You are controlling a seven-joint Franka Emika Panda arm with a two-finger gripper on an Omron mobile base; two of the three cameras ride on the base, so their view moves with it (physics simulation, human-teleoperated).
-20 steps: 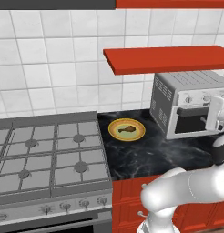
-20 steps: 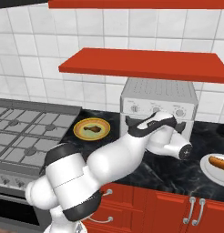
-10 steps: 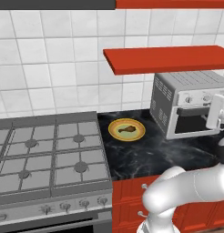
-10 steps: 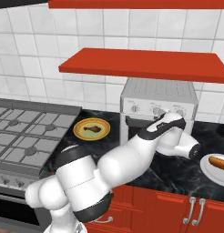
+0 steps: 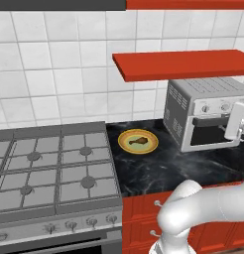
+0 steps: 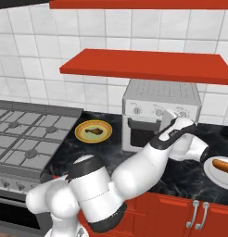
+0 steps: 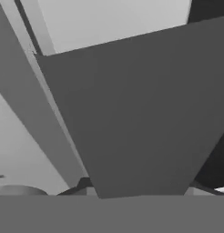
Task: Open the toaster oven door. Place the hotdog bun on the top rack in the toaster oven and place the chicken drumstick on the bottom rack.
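Three round knobs top the silver-grey toaster oven (image 5: 196, 118), door shut.

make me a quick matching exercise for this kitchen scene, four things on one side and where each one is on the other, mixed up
Things:
1. chicken drumstick
2. toaster oven
3. hotdog bun
4. gas stove

Places:
A. on a white plate, right of the oven in the right base view
B. left end of the counter run
C. under the red shelf, against the tiled wall
D. on the yellow plate, between stove and oven

Pairs: 1-D, 2-C, 3-A, 4-B
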